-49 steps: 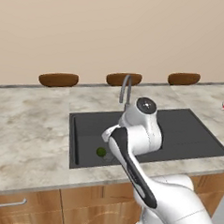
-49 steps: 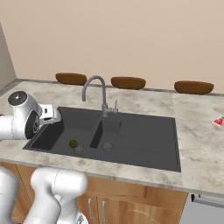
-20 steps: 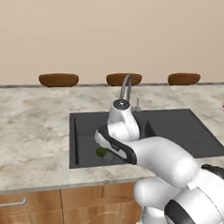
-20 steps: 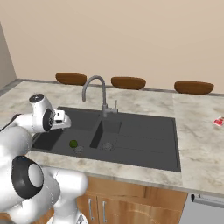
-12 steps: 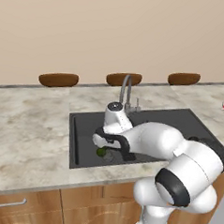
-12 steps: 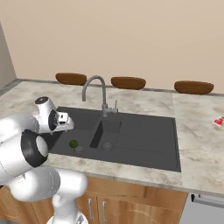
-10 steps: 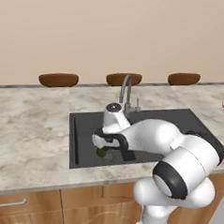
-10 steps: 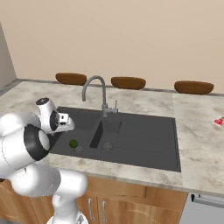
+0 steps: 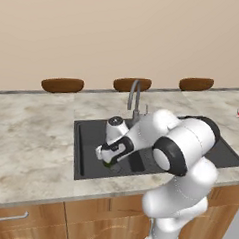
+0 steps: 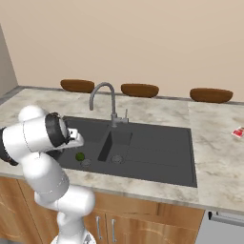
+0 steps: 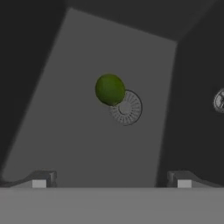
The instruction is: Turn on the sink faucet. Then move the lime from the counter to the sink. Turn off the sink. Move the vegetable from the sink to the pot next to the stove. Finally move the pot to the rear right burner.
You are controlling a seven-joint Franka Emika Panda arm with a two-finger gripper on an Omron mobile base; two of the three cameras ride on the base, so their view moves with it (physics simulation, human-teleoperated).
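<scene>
The lime (image 11: 110,89) lies on the floor of one basin of the sink (image 10: 157,157), touching the edge of the round drain (image 11: 127,108). The gripper (image 11: 111,178) hangs above it inside the basin, jaws spread wide and holding nothing (the faucet (image 10: 106,101) stands behind on the counter (image 9: 30,136))

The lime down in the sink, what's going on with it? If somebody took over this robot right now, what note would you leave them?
Gripper: open, empty, poised above the lime.
Lime: in the sink, on the basin floor beside the round drain.
Sink faucet: no water seen running.
Done: lime moved to the sink.
Left: grasp the lime, put it in the pot, set the pot on the rear right burner.
</scene>
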